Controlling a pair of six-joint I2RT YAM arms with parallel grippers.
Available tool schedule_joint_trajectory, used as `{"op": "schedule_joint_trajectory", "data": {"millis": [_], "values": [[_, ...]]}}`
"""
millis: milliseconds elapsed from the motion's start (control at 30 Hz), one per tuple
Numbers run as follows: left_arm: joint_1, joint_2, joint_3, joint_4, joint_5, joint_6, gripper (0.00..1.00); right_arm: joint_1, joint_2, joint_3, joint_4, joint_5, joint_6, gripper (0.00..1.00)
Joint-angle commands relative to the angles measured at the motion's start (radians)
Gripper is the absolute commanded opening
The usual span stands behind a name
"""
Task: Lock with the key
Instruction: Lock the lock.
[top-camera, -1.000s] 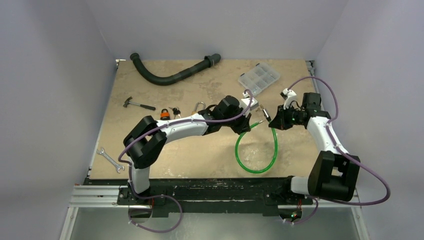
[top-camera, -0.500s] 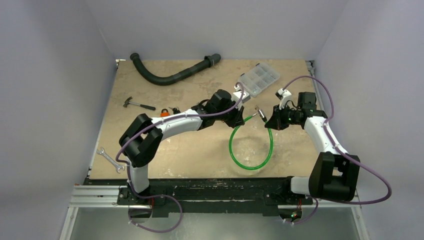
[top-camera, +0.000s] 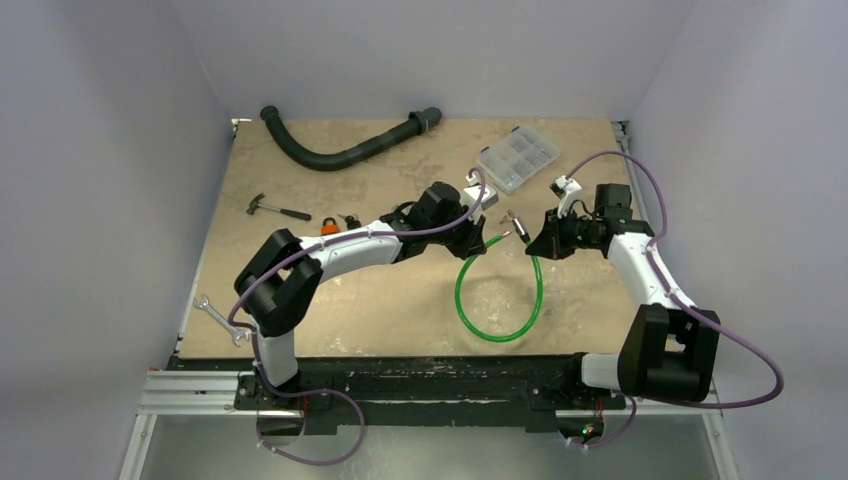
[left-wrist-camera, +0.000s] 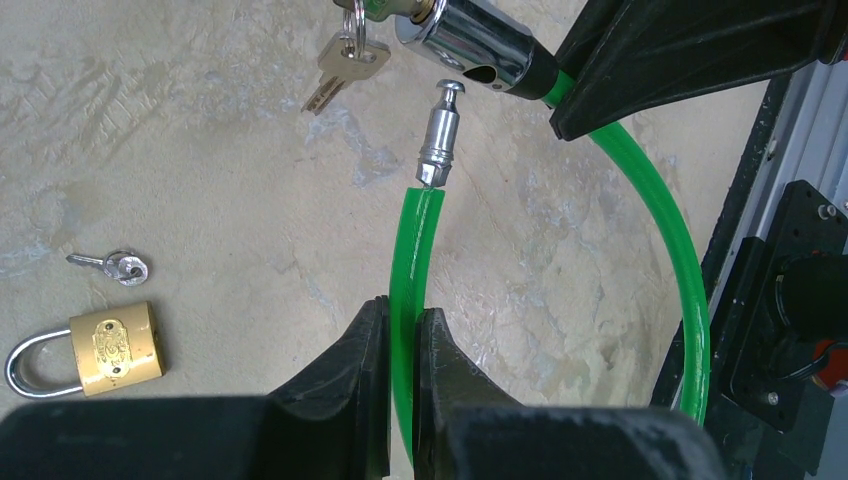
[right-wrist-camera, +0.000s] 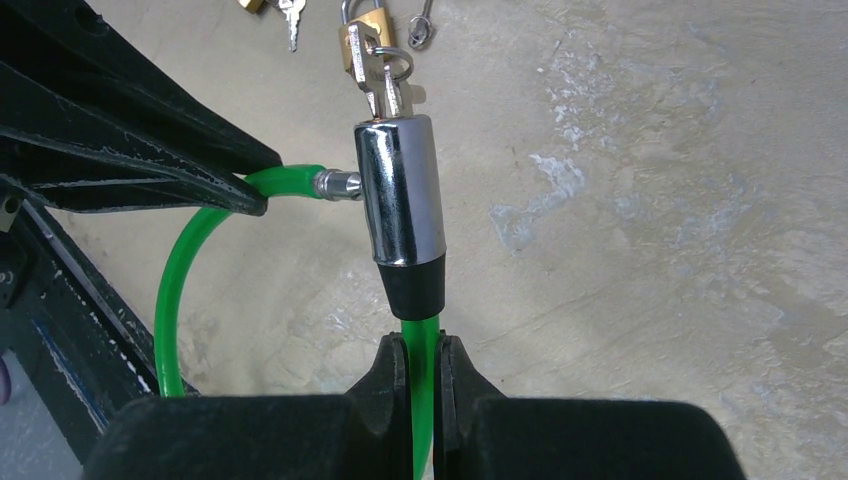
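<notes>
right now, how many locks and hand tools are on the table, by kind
padlocks: 2 (orange padlock, brass padlock)
green cable lock: 1
hammer: 1
wrench: 1
total: 5

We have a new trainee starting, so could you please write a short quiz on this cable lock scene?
1. True or false: the pin already sits inside the lock body.
2. Which jaws grip the cable near the pin: A left, B right?
3. Name the brass thing lying beside the loose keys.
Key: 1 false; 2 A; 3 padlock.
</notes>
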Motion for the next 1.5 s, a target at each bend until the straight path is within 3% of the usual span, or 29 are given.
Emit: {"op": "schedule_joint_trajectory", "data": {"millis": [0,1033,1267,1467], "values": [[-0.01,-0.052,0.007,0.054,0.043,-0.027,0.0,0.019,-0.015,0.035,0.022,-0.08,0.02,0.0],[-0.017,-0.021,0.042,0.068,0.084,-0.068,0.0,0.073,-0.019,0.035,0.051,0.031,0.015,0.0],[-0.019,-0.018,0.038,0.07,0.093,-0.076,0.0,0.077,-0.036,0.029,0.068,-0.001,0.036,0.0],[-0.004,-0.011,0.079,0.089,0.09,-0.094,0.0,0.151,-0.07,0.019,0.049,0.022,-0.034,0.0]]}}
